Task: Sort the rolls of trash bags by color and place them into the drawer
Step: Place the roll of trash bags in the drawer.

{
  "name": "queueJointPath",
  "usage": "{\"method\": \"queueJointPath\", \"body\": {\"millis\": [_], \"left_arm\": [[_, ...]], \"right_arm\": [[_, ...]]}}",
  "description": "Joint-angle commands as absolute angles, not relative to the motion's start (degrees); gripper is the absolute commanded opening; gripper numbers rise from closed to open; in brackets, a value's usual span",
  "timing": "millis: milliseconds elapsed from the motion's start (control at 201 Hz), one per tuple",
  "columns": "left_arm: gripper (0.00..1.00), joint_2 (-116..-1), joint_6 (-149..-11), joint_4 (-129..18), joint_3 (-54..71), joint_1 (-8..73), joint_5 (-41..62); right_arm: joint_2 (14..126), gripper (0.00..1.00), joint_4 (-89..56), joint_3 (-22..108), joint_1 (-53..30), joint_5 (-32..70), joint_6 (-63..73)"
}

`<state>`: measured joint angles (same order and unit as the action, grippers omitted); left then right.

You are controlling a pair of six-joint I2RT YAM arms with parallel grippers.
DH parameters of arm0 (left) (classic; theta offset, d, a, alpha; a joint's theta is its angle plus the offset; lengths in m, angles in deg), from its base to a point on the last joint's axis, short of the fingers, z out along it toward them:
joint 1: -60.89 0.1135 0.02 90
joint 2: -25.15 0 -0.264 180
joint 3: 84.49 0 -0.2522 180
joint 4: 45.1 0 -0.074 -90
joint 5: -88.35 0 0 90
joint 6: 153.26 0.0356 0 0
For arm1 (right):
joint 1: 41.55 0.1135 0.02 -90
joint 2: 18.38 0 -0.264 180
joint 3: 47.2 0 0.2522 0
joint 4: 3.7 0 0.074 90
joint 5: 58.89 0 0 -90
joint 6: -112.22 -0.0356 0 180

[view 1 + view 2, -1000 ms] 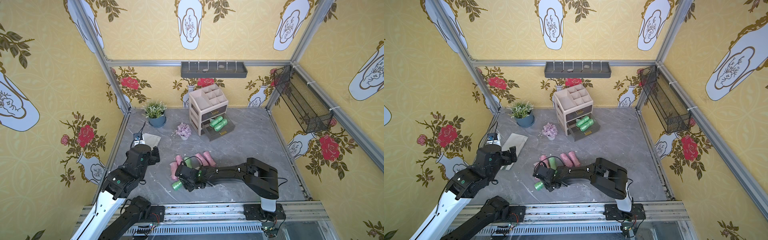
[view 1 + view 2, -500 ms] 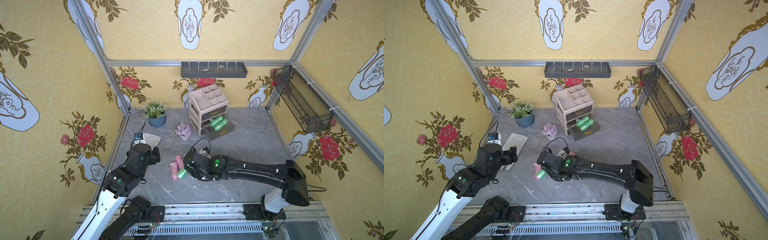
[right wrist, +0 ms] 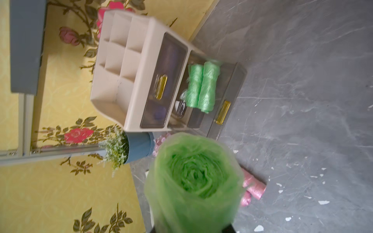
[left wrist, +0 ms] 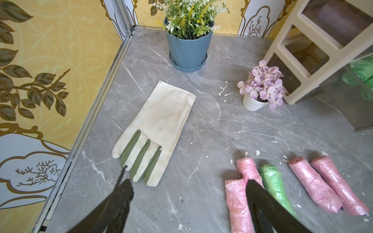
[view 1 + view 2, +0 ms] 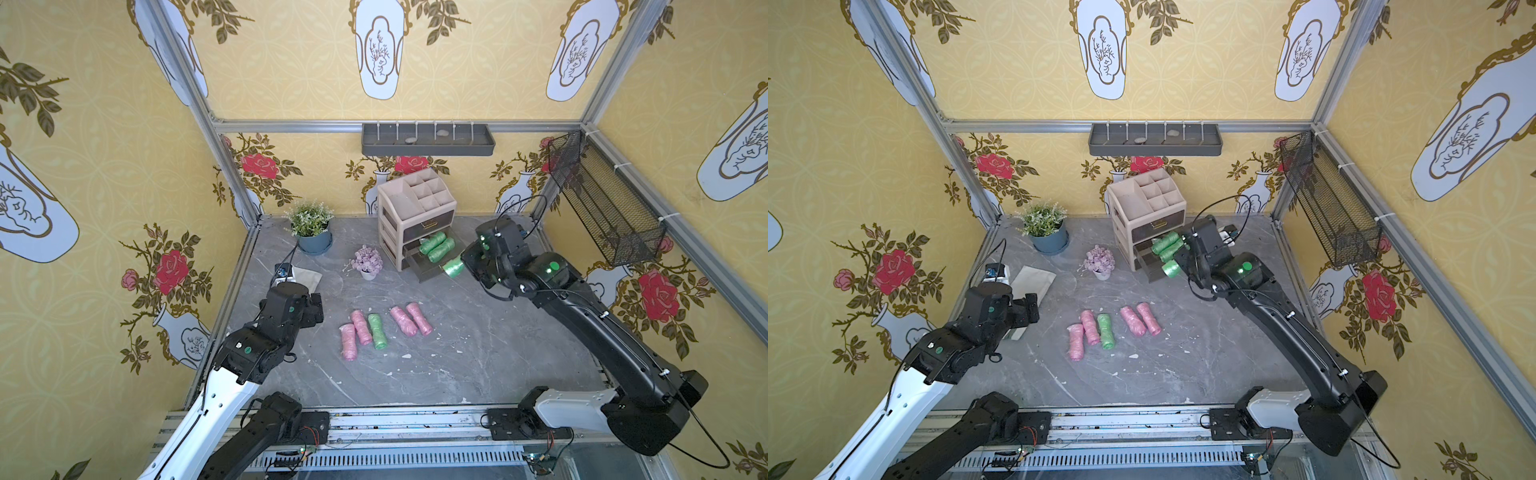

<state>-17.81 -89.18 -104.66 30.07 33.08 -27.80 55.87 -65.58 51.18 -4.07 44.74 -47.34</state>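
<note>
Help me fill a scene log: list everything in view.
Organiser: one, beige, back.
Drawer rolls: two, green, its open drawer.
Held roll: one, green, beside that drawer.
Table rolls: four pink, one green, mid-table.
Plant: one, green, blue pot, back left.
Flowers: one bunch, lilac, beside organiser.
Glove: one, cream, left.
Tray: one, grey, back wall.
Basket: one, black mesh, right wall.
Left end effector: open, near glove.
Right end effector: shut on held roll.

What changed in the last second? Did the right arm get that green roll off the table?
Yes. The right gripper, shut on a green roll, lifted it off the table and carried it back to the open drawer, which holds two green rolls; not released yet. The left gripper stayed open and parked; four pink rolls and one green roll stayed put.
</note>
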Motion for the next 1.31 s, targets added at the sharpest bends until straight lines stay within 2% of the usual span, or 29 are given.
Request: {"method": "queueJointPath", "body": {"millis": [0,134,363,811,1304], "left_arm": [[0.88,-18.39,-88.50,-102.81,30.38,33.29,-26.66],[0.87,-19.48,-87.85,-102.82,30.26,33.47,-25.05],[0.87,-19.78,-87.79,-102.58,30.43,34.17,-24.13],[0.87,-20.47,-87.61,-101.93,30.48,35.31,-21.72],[0.87,-20.73,-87.43,-101.98,30.43,35.40,-21.28]], "right_arm": [[58.91,0.23,-66.55,53.38,-9.86,33.99,-40.66],[65.14,0.24,-67.03,57.45,-14.93,27.01,-37.35],[75.73,0.25,-69.36,64.96,-18.99,21.25,-33.72],[90.61,0.25,-72.93,78.00,-20.96,20.63,-31.44],[96.88,0.27,-74.04,79.84,-21.40,20.57,-30.16]]}}
